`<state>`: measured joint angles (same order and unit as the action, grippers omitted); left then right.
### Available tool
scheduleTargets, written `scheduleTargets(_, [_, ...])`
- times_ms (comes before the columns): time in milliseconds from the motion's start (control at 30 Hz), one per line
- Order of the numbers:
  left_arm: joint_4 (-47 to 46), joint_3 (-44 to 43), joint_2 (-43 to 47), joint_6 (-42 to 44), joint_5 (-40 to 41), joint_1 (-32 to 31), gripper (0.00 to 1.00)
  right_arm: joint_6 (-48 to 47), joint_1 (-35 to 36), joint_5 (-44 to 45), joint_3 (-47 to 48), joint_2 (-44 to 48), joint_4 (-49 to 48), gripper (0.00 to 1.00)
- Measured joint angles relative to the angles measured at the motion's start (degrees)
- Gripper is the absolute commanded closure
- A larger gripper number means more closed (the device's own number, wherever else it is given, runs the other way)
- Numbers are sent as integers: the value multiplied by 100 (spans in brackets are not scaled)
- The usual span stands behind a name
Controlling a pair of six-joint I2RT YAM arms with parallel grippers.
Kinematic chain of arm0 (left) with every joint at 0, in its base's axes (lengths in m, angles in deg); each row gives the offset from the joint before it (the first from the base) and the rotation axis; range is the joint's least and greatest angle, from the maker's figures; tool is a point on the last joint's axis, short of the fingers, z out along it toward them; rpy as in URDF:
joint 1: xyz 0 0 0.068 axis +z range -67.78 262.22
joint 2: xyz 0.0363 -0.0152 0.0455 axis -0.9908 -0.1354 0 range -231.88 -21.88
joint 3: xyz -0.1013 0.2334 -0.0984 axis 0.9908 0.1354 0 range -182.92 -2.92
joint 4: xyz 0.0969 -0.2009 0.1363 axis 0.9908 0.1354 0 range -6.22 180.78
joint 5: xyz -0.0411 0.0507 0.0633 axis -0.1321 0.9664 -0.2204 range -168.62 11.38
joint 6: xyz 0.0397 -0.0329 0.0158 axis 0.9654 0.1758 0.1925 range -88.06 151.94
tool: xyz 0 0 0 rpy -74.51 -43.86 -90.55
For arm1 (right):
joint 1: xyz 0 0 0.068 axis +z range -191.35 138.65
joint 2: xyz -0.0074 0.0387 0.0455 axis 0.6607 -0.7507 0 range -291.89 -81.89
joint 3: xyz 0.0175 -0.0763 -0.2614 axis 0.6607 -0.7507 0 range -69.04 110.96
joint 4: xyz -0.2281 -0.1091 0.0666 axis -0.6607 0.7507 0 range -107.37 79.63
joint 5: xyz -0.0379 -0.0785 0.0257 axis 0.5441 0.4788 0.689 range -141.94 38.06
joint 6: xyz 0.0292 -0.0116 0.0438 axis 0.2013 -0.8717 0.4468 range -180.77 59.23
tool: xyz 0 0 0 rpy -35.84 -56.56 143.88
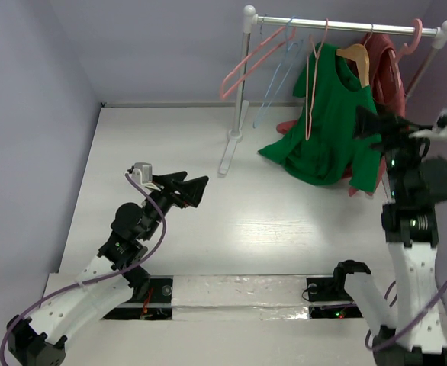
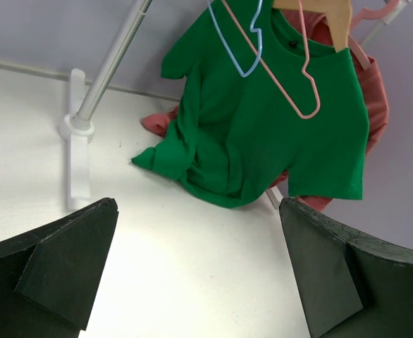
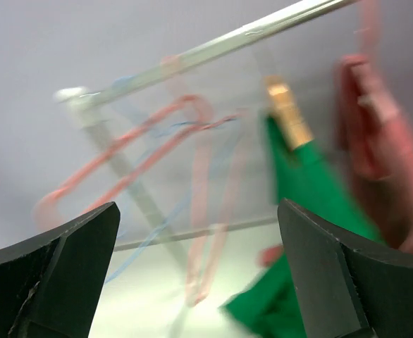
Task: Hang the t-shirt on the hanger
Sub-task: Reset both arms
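Hovering with left gripper [image 1: 195, 181] wide open, empty, above table [image 1: 284, 229]. Positioning right gripper [image 1: 361, 124] wide open, empty, just beside t-shirt [image 1: 326, 130] hanging from hanger [image 1: 355, 55] on rail [image 1: 345, 24].

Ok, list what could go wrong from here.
1. The t-shirt hangs lopsided on the wooden hanger, its low side bunched on the table; a tug may slide it off.
2. A thin pink hanger hangs across its front; the open right gripper, close by the sleeve, could snag it.
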<state>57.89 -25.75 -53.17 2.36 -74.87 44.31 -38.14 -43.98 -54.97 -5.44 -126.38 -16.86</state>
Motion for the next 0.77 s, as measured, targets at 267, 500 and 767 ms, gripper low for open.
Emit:
scheduleTargets(267, [636, -306, 68, -291, 74, 0, 1, 1008, 2, -1491, -1486, 2710, -302, 0])
scheduleTargets(500, [1488, -1429, 413, 22, 378, 0, 1, 529, 2, -1617, -907, 3759, 713, 0])
scheduleTargets(767, [2024, -2070, 553, 282, 887, 0, 1, -68, 162, -887, -881, 4249, 1235, 0])
